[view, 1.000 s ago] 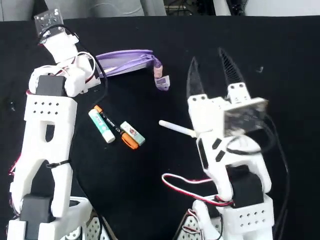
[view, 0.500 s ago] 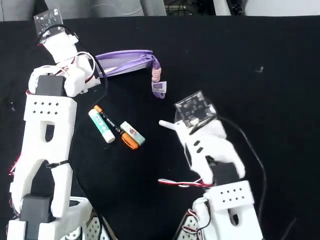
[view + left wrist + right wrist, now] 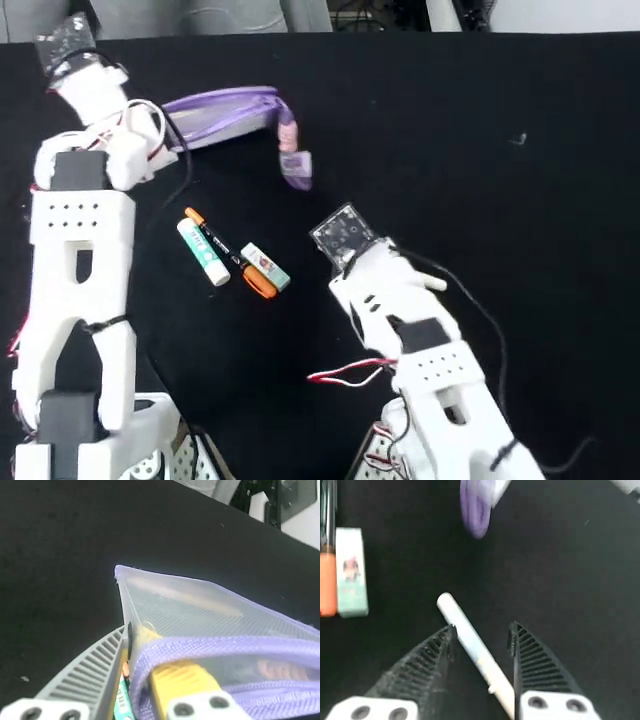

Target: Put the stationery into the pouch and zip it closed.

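While the pouch [image 3: 215, 110], clamped in the left gripper [image 3: 145, 655], has shifted left, the right gripper [image 3: 481, 627] has swung down, jaws apart astride the white pen [image 3: 470, 645] on the table [image 3: 500, 150]. Pen pickup looks next; marker [image 3: 226, 250], glue stick [image 3: 203, 254], eraser [image 3: 265, 266] lie loose nearby.

The right arm [image 3: 400, 310] hides most of the white pen [image 3: 432, 284]; the pouch [image 3: 200, 615] runs off the left wrist view's edge.

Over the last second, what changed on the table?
The right gripper came down from its raised pose and now straddles the white pen, jaws open. The left gripper, shut on the pouch, pulled it leftward in the high view. The glue stick, orange marker and eraser stayed put.
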